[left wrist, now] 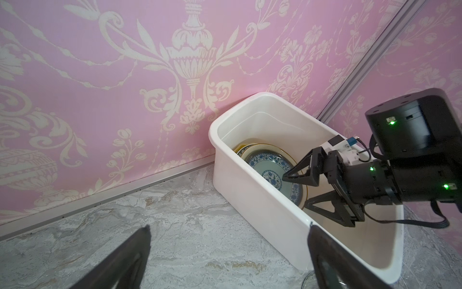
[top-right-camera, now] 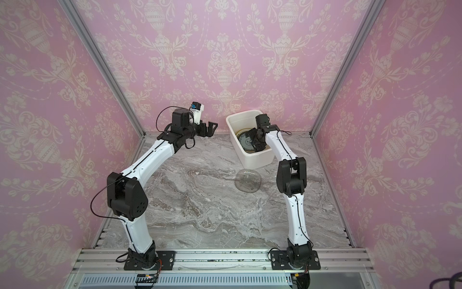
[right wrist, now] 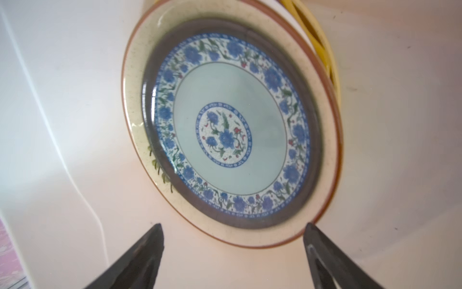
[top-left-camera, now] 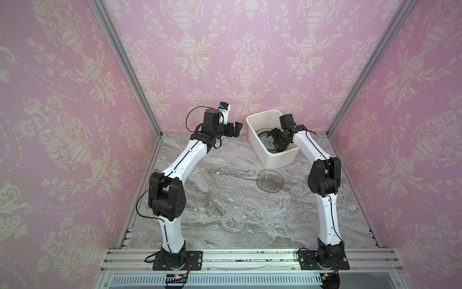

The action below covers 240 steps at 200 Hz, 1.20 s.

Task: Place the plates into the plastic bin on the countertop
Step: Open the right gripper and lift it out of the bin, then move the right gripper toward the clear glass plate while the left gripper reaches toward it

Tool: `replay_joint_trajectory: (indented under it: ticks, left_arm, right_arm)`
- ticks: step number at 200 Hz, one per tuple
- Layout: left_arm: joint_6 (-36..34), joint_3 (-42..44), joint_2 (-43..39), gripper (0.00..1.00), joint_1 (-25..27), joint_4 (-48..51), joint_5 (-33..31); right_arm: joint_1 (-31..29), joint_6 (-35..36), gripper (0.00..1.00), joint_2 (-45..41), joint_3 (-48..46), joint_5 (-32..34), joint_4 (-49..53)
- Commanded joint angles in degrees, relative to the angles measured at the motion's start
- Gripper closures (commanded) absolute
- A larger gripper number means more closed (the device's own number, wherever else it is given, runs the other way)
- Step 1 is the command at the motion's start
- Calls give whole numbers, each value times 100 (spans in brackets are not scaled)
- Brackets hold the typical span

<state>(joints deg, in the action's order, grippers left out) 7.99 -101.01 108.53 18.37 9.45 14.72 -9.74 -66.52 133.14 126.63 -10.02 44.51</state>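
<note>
Right wrist: right pincer (right wrist: 233,226) wide, empty, before blue-patterned plate (right wrist: 230,130) (clear plate (top-left-camera: 270,180) in top views, its edge in left wrist view).

Pink wallpaper (top-left-camera: 250,50) with cream urns and garlands covers left, right and far walls, silver frame posts (top-left-camera: 128,67) climb the far corners, and an aluminium rail (top-left-camera: 250,257) lies nearest.

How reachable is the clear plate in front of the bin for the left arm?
Probably yes: left gripper is open and empty, only bare countertop lies between it and the clear plate; right gripper is inside the plastic bin.
</note>
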Motion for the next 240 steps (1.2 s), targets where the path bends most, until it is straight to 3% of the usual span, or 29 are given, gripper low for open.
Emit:
replay_joint_trajectory:
  ticks: [1, 49, 80, 130, 171, 192, 240]
  left_arm:
    - [-29, -20, -214, 1, -27, 184, 110]
    - [26, 438, -587, 1, 86, 177, 177]
    - [47, 643, -785, 1, 201, 293, 274]
    - [366, 1170, -1061, 1, 367, 343, 451]
    - [486, 1554, -1132, 1, 526, 479, 574]
    - [329, 1627, -1124, 1, 677, 764, 568]
    - [154, 1809, -946, 3, 1138, 1320, 423]
  right_arm:
    - [113, 592, 13, -650, -48, 467, 316]
    - [89, 1381, 18, -1453, -530, 583, 317]
    - [110, 2277, 21, -2247, -1058, 741, 355]
    - [299, 3381, 24, -3997, -3044, 568, 62]
    - [455, 3503, 25, -5344, -4958, 62, -433]
    - [505, 3353, 25, -5896, -5738, 136, -495]
    - [1011, 2898, 25, -6432, -6987, -151, -539]
